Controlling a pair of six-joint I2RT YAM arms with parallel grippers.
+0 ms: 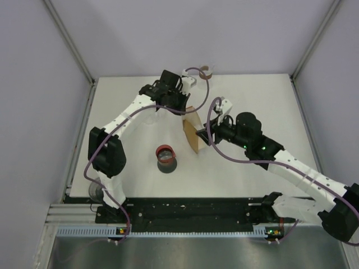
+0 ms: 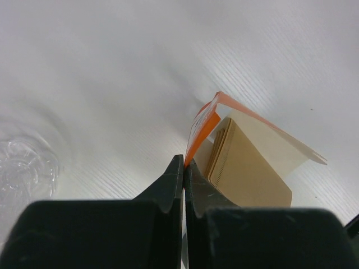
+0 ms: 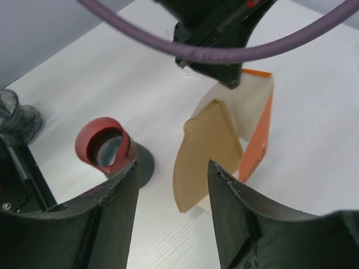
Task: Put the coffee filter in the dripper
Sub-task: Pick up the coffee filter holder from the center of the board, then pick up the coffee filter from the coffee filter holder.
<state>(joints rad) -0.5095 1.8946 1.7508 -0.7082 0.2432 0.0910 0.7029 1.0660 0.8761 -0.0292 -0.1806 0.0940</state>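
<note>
filter still in its packet, dripper waiting nearby

the left tool [image 2: 183, 162] is pressed together on the orange edge of a paper packet [image 2: 269, 134]. it holds the packet up so the mouth is open. brown filters [image 2: 247, 174] stick out of the packet, standing on edge.

the right tool [image 3: 174, 168] is partly open. the front filter [image 3: 205, 151] sits in the gap between its two fingers [image 3: 112, 224]. i cannot tell if a finger touches the paper.

from above, the packet and filter [image 1: 193, 137] are near the middle of the white surface [image 1: 258, 101], between the left tool [image 1: 182, 103] and the right tool [image 1: 208, 134].

the dripper [image 1: 165, 152] has a red rim and a dark body. it stands upright on the surface, near the packet but not touching it, on the side closer to the arm bases. there is no filter in the dripper [image 3: 109, 148].

a clear glass thing [image 2: 25, 168] sits on the surface to the left of the left tool.
</note>
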